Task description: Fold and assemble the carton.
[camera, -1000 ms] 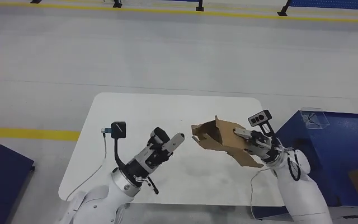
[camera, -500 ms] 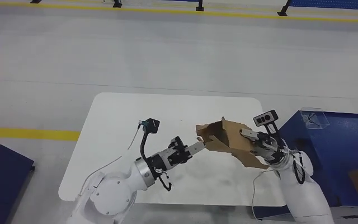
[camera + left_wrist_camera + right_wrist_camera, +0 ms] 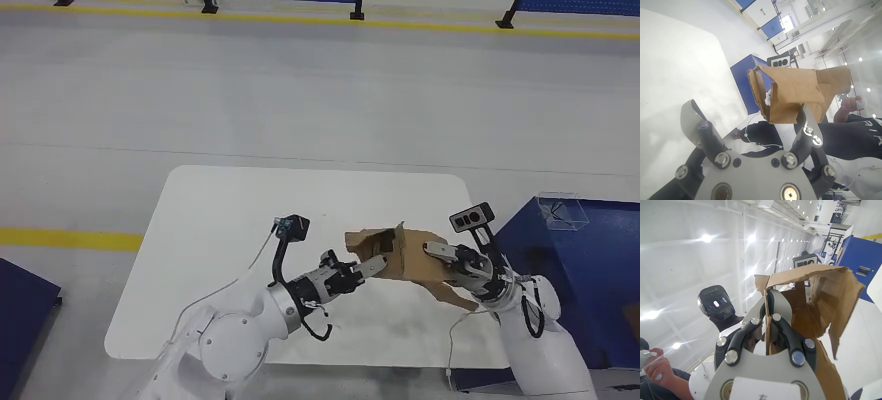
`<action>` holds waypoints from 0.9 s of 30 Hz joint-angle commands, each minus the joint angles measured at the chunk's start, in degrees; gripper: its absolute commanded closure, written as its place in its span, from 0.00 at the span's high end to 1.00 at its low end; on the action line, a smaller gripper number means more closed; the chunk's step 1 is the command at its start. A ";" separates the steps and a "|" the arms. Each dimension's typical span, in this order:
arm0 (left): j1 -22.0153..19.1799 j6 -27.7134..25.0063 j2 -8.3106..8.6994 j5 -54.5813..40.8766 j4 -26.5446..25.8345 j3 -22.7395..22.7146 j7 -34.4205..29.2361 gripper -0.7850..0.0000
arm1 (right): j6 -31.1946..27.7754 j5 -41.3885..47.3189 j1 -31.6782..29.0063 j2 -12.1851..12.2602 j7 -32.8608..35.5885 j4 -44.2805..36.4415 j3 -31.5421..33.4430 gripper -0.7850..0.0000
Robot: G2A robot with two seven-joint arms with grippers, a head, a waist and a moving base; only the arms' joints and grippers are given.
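Change: left gripper (image 3: 372,265) has advanced over the table (image 3: 220,230) and now reaches the carton (image 3: 405,255), which half a second ago was just ahead of it; the carton's open end has dipped slightly, and the right gripper (image 3: 440,250) has kept its hold.
Carton, material: brown corrugated cardboard, matt, with the fluting exposed along the cut edges; several edges are ragged or torn and the panels are creased.
Carton, shape: a half-formed tube of flat panels, open at the end facing the left gripper; loose flaps stand out at angles, and one hangs below the right gripper.
Carton, position: held in the air above the right-hand part of the table, between the two grippers.
Right gripper: fingers (image 3: 780,306) are clamped tight on one cardboard wall, one finger on each face of it.
Left gripper: fingers (image 3: 694,111) are spread wide with nothing between them; one tip meets the carton's lower edge, and the other stands well apart from it over the table.
Gripper build: curved fingers of bare grey metal on black links with bright round screws.
Table: white, smooth and rectangular, with rounded corners.
Blue cabinet (image 3: 580,260): flat-sided and boxy, just beside the table's right edge.
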 commanded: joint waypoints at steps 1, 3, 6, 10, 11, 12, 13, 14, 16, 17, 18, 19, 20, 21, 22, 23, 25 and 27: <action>-0.54 1.11 -0.09 -0.44 0.59 0.19 -0.99 1.00 | 0.32 0.03 -0.03 -0.01 0.06 -0.18 -0.05 0.00; -1.33 2.15 -0.20 -0.24 1.38 0.78 -2.11 1.00 | 0.65 -0.23 0.07 -0.03 -0.38 -0.27 -0.28 0.00; -2.19 2.72 -0.46 0.19 2.00 1.89 -2.29 1.00 | 0.84 -0.74 0.35 -0.15 -1.41 -0.27 -1.00 0.00; -2.77 3.11 -0.77 0.69 2.13 3.10 -1.83 1.00 | 2.80 -1.59 0.61 -0.31 -3.22 0.12 -2.62 0.00; -2.87 3.35 -0.82 1.05 2.18 3.35 -1.78 1.00 | 3.37 -1.78 0.71 -0.36 -3.70 0.26 -3.09 0.00; -2.95 3.56 -0.87 1.36 2.13 3.52 -1.67 1.00 | 4.42 -1.61 0.79 -0.42 -4.04 0.55 -3.66 0.00; -2.96 3.70 -0.91 1.90 1.88 3.61 -1.32 1.00 | 5.99 -0.97 0.99 -0.50 -4.62 1.07 -4.25 0.00; -2.84 3.74 -0.91 2.03 1.64 3.55 -1.06 1.00 | 6.86 -0.36 1.10 -0.55 -5.08 1.40 -4.49 0.00; -1.94 3.71 -0.83 2.20 0.17 2.69 -0.01 1.00 | 10.50 2.14 1.87 -0.71 -6.29 2.78 -5.17 0.00; -1.56 3.62 -0.77 2.33 -0.37 2.34 0.22 1.00 | 11.46 2.84 2.15 -0.75 -6.66 3.25 -5.27 0.00; -0.89 3.58 -0.66 2.62 -1.22 1.68 0.69 1.00 | 13.18 4.12 2.51 -0.81 -7.03 3.95 -5.49 0.00; -0.10 3.61 -0.53 2.95 -2.16 0.99 1.15 1.00 | 14.95 5.34 2.91 -0.85 -7.06 4.53 -5.68 0.00; 0.75 3.51 -0.39 3.00 -3.10 0.26 1.46 1.00 | 16.55 6.32 3.24 -0.88 -6.95 5.14 -5.81 0.00; 1.60 3.49 -0.25 2.96 -3.82 -0.54 1.58 1.00 | 18.11 7.28 3.56 -0.90 -6.83 5.67 -5.91 0.00; 2.33 3.60 -0.09 3.16 -4.39 -1.46 1.65 1.00 | 19.51 7.86 3.86 -0.90 -6.43 5.99 -6.09 0.00; 3.03 3.67 0.05 3.45 -4.93 -2.16 1.71 1.00 | 20.79 8.37 4.09 -0.90 -5.99 6.38 -6.24 0.00; 4.15 3.40 0.23 3.81 -5.75 -3.06 1.92 1.00 | 22.29 8.61 4.36 -0.86 -5.12 6.88 -6.44 0.00; 4.97 3.79 0.31 4.00 -6.08 -3.82 2.58 1.00 | 22.42 7.73 4.38 -0.80 -3.64 6.96 -6.66 0.00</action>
